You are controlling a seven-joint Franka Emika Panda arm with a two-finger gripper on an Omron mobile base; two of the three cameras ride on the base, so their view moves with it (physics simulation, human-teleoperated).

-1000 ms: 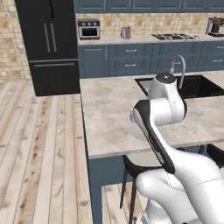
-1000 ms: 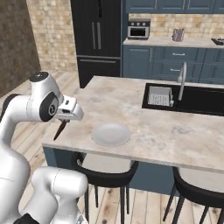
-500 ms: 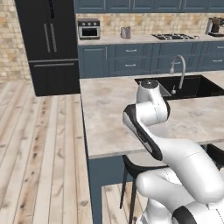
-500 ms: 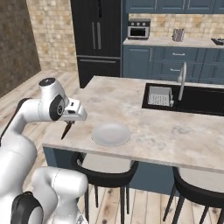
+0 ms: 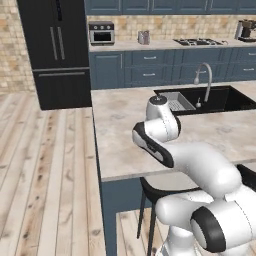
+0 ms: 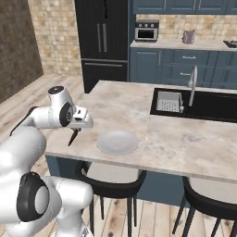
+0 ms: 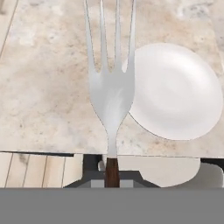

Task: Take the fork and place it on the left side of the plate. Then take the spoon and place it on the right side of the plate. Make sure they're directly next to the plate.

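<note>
My gripper [image 6: 77,130] is shut on the dark reddish-brown handle of the fork [image 6: 72,138], which hangs just above the island counter, left of the white plate [image 6: 117,141] and near the counter's front edge. In the hand view the fork [image 7: 110,83] points its silver tines away from the gripper [image 7: 112,174]. There the tines lie alongside the left rim of the plate [image 7: 177,94] and overlap that rim a little. The spoon is out of view.
The marble island counter [image 6: 185,139] ends just below the fork, with wooden floor beyond. A black sink [image 6: 203,104] with a faucet [image 6: 192,83] sits at the back right. Two dark stools [image 6: 111,183] stand under the front edge.
The arm has folded lower and swung in over the counter. The held fork has shifted slightly right, closer to the plate. The grip has stayed shut.
</note>
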